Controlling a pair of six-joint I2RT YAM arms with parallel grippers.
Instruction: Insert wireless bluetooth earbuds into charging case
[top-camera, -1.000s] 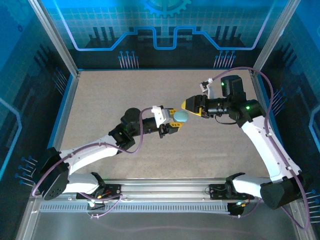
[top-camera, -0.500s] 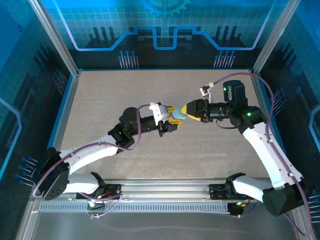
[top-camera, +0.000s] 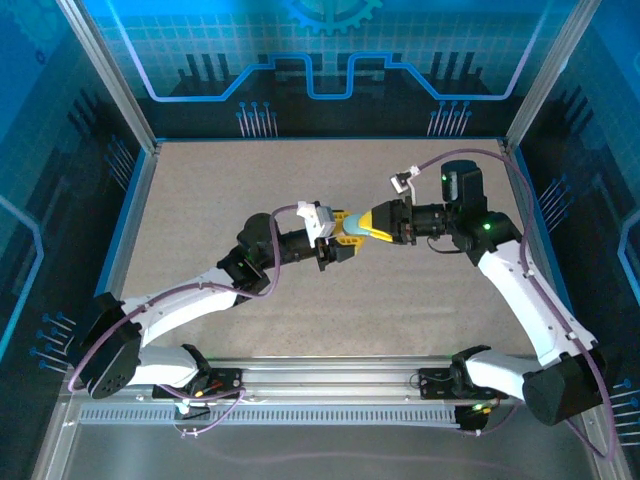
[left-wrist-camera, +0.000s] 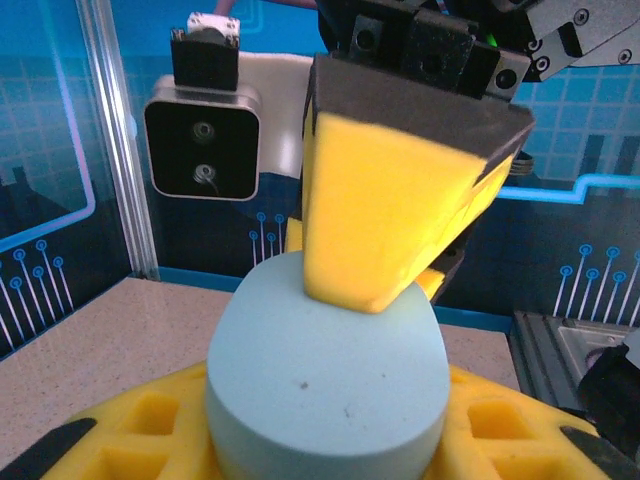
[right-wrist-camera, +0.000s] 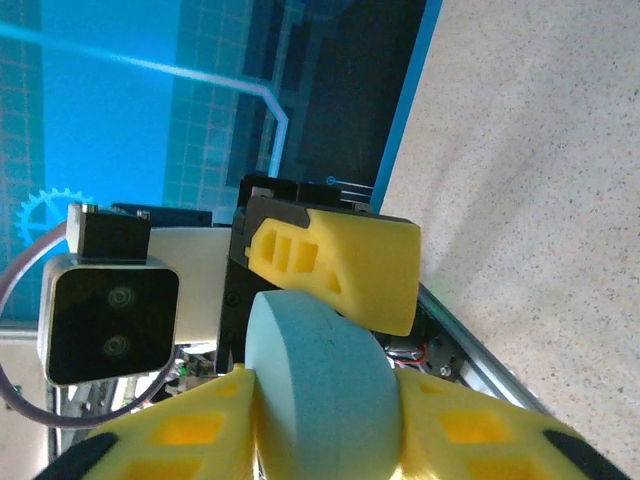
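A light blue, pebble-shaped charging case (top-camera: 357, 231) hangs in mid-air over the middle of the table, its lid closed. My left gripper (top-camera: 343, 233) comes from the left and is shut on it; its yellow fingers (left-wrist-camera: 110, 430) press both sides of the case (left-wrist-camera: 325, 365). My right gripper (top-camera: 371, 226) comes from the right and is shut on the same case (right-wrist-camera: 320, 385), with a yellow pad (right-wrist-camera: 175, 430) on each flat face. The two pairs of fingers cross each other at right angles around it. The earbuds are out of view.
The speckled beige table top (top-camera: 220, 190) spreads beneath both arms. Blue walls with metal posts (top-camera: 110, 85) enclose it on three sides, and an aluminium rail (top-camera: 330, 375) carrying the arm bases runs along the near edge.
My right gripper moved left to the case and its jaws closed on it. The left gripper kept its hold and lifted the case slightly, away from the right arm.
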